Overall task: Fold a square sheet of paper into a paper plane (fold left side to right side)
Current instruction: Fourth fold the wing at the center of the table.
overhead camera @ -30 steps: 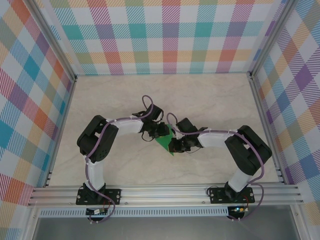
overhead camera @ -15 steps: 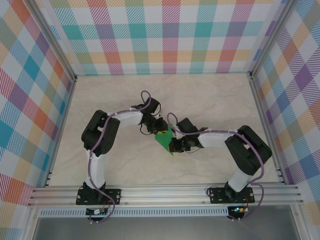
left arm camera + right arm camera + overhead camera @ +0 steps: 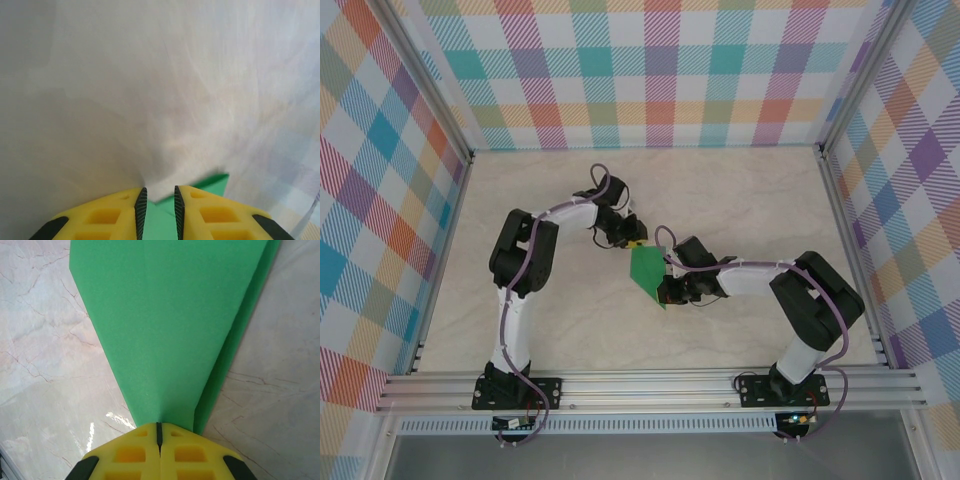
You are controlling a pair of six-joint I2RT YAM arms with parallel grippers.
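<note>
Right end effector (image 3: 159, 432): clenched, pads meeting with no gap, on the narrow pointed tip of the paper plane (image 3: 165, 330). In my right wrist view the green fans out wide from that tip. A second layer edge shows along its right side, lower than the top face. Marbled counter (image 3: 35, 350) lies on both sides of it.

Left end effector (image 3: 158, 207): jaws narrowly apart, with green paper in the slot between the black pads (image 3: 141, 210). One corner of the paper plane (image 3: 214, 184) sticks out past the right finger. I can't tell whether I'm pinching it or just straddling it. The rest of that view is blurred pale counter.

From the top camera, the paper plane (image 3: 646, 275) sits mid-counter (image 3: 740, 200) between my two arms, point toward the bases. The left end effector (image 3: 632, 240) is at its wide far end. The right end effector (image 3: 665, 292) is at its near tip.
</note>
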